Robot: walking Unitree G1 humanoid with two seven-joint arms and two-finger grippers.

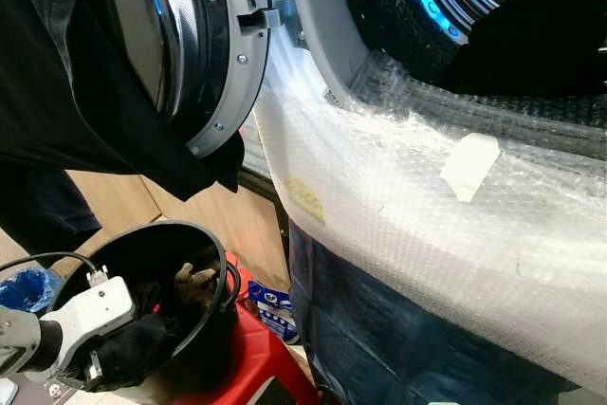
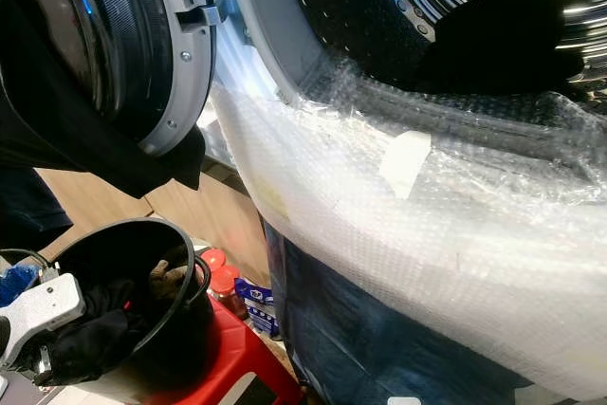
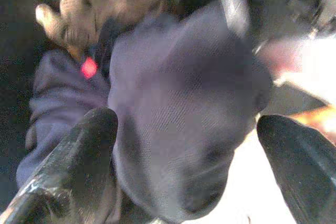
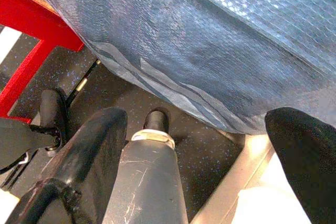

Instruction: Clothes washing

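A black bucket [image 1: 207, 237] stands on a red stool [image 1: 261, 358] below the washer's open door [image 1: 204, 45]. Inside lie a dark blue cloth [image 3: 178, 103] and a brown item [image 1: 194, 284]. My left gripper [image 3: 189, 156] reaches into the bucket, open, its black fingers [image 3: 79, 150] spread on either side of the dark cloth [image 1: 133, 343]. A black garment [image 1: 76, 92] hangs over the door. The drum opening [image 1: 493, 35] is dark, ringed with blue light. My right gripper [image 4: 205, 145] hangs open beside the washer's wrapped front, above the floor.
Bubble wrap [image 1: 427, 225] covers the washer's front below the opening, with a strip of tape [image 1: 469, 163] on it. A blue bag [image 1: 24, 286] lies at the left and a small blue packet [image 1: 275, 305] sits behind the stool. The stool's red leg [image 4: 31, 51] is near my right arm.
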